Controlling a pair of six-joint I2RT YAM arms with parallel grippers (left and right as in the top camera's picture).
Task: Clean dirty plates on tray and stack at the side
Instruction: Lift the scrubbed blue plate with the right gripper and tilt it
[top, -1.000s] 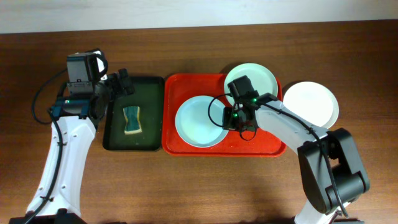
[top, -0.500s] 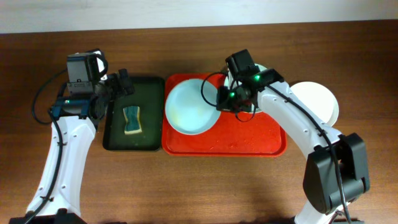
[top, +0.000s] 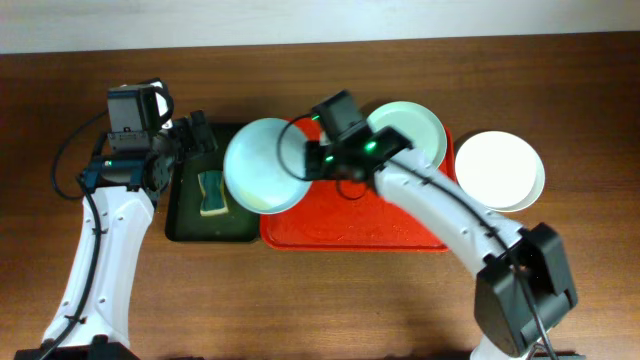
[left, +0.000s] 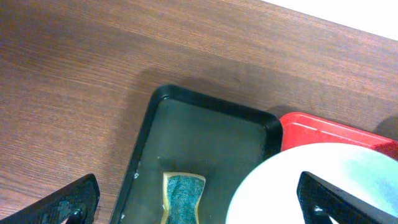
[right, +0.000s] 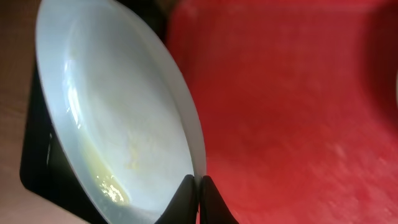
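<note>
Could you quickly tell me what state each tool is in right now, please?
Left tool: open, holding nothing.
Right tool: shut on the pale blue-green plate rim.

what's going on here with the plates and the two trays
The right gripper is shut on the rim of a pale blue-green plate, holding it over where the red tray meets the dark green tray. The plate has a yellow smear inside. The left gripper is open above the green tray, where a sponge lies untouched. A second pale plate sits at the red tray's far right end, and a white plate rests on the table beside it.
</note>
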